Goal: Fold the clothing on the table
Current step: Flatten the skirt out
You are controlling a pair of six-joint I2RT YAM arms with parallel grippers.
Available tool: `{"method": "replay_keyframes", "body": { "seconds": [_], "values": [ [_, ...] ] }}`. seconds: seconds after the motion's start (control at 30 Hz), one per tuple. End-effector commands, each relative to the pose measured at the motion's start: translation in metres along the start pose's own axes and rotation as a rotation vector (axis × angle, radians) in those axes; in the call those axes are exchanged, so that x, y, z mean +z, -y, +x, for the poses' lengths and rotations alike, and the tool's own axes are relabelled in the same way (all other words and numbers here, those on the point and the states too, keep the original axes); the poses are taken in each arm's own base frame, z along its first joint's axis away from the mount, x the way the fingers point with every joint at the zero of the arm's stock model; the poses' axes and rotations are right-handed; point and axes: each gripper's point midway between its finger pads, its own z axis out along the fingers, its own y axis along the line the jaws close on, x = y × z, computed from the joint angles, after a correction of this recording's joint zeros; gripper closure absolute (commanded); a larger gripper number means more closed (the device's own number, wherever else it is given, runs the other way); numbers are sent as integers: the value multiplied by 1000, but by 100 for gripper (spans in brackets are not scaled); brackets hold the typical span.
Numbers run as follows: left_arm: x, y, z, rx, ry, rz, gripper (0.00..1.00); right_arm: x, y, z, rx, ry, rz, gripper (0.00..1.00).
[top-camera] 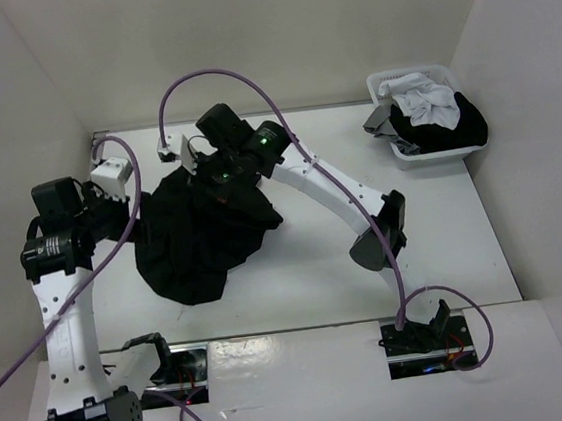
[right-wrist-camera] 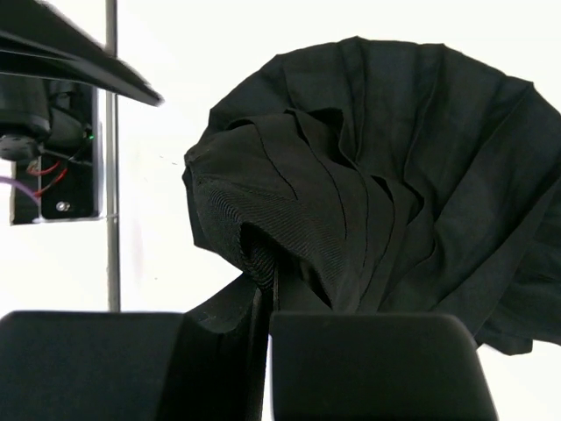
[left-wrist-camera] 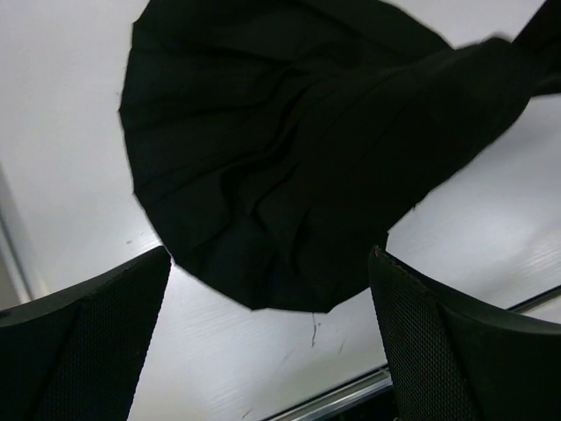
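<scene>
Table – white, walled in. Skirt lies left of centre, hem fanned toward my bases, its far part bunched up. Basket of clothes sits in the far right corner. My right pincer is clamped on that bunch – my left pincer is spread wide over the hem's edge.

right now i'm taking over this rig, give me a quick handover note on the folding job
Left gripper: open, holding nothing, above the table by the hem of the skirt.
Right gripper: shut on a bunch of the skirt's fabric, which looks raised there.
Skirt: rumpled, left of centre on the table, with its pleated hem fanned out.
Basket: far right corner, with other clothes in it.
Done: one grip taken; no neat fold shows yet.
Left: lay it flat, fold it, let go.
</scene>
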Motion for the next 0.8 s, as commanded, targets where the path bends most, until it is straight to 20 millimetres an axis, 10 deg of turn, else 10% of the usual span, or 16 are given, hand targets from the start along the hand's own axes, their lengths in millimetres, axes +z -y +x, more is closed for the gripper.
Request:
{"method": "replay_keyframes", "body": {
  "seconds": [0.0, 0.4, 0.77],
  "values": [
    [5, 19, -37, 10, 113, 133, 0, -23, -23, -24, -25, 57, -34, 100],
    [10, 51, -66, 14, 169, 363, 16, -10, -27, -11, -25, 12, -32, 100],
    [12, 74, -33, 13, 116, 449, 12, 2, -18, -9, -25, 7, -18, 100]
  ]
}}
